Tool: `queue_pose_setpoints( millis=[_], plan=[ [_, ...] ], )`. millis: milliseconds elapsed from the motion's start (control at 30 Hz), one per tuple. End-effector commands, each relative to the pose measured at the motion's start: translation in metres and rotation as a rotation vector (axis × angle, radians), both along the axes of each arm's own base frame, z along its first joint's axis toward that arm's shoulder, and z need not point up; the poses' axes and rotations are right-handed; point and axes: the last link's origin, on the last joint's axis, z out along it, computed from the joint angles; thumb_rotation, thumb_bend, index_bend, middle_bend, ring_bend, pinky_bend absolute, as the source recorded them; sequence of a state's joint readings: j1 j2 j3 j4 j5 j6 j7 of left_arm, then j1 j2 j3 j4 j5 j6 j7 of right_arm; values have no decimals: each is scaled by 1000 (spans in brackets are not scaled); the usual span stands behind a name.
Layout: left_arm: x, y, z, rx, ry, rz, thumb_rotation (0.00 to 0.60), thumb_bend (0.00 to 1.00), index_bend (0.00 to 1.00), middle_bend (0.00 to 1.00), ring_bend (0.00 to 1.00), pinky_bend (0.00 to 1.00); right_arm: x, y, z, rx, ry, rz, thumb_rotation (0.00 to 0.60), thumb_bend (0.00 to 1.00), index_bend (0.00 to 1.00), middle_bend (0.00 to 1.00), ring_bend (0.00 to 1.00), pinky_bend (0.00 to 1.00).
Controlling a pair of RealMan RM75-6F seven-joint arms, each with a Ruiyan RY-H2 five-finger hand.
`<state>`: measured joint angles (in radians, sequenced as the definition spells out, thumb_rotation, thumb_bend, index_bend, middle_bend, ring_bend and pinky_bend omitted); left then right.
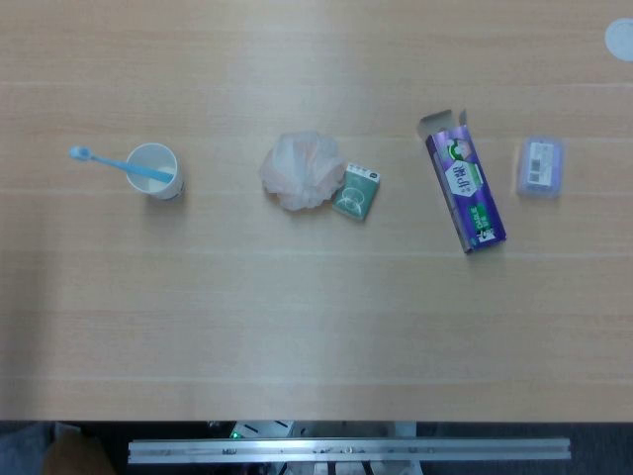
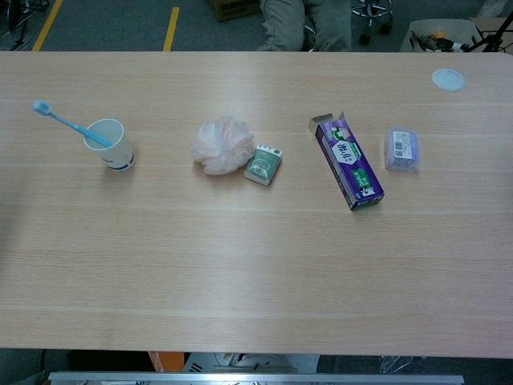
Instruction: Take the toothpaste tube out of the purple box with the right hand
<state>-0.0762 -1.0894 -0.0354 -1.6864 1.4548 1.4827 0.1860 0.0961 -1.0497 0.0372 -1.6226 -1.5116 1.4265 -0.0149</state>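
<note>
The purple toothpaste box (image 1: pixel 466 188) (image 2: pixel 348 160) lies flat on the wooden table, right of centre, its long side running away from me. The flap at its far end (image 1: pixel 441 123) (image 2: pixel 326 121) stands open. The toothpaste tube itself is hidden inside the box. Neither of my hands shows in the head view or the chest view.
A small bluish packet (image 1: pixel 540 166) (image 2: pixel 401 149) lies just right of the box. Left of it are a small green box (image 1: pixel 356 192) (image 2: pixel 263 164) and a pink bath pouf (image 1: pixel 300 170) (image 2: pixel 221 144). A white cup (image 1: pixel 155 171) (image 2: pixel 109 143) with a blue toothbrush stands far left. A round lid (image 2: pixel 448 79) lies far right.
</note>
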Motion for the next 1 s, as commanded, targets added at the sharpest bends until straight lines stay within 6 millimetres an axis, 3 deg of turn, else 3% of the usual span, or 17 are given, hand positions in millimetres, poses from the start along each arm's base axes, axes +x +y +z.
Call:
queue_pose_setpoints(
  millis=[33,300,533,667,1000],
  plan=[
    [1,1,0,-2,0,-2,600,312,166,191,190,142,0,1,1,2,2,-1,600,186,143,197,93,179],
    [3,2,0,-1,1,-22,600,312,167,191,190,142,6,-2,-1,37,14,37,600,187,143,197,93,179],
    [5,2,4,4,4,-31,600,312,167,190,190,142,33,-16,-12,139,83,157,600,188,143,211,93,179],
    [6,2,5,1,4,-37,600,312,167,190,190,142,55,-26,-31,262,159,244,600,182,143,224,93,179],
    [1,-7,10,8,-4,-28,600,312,167,185,190,142,108,-46,-103,546,293,435,600,75,143,288,93,182]
  ],
)
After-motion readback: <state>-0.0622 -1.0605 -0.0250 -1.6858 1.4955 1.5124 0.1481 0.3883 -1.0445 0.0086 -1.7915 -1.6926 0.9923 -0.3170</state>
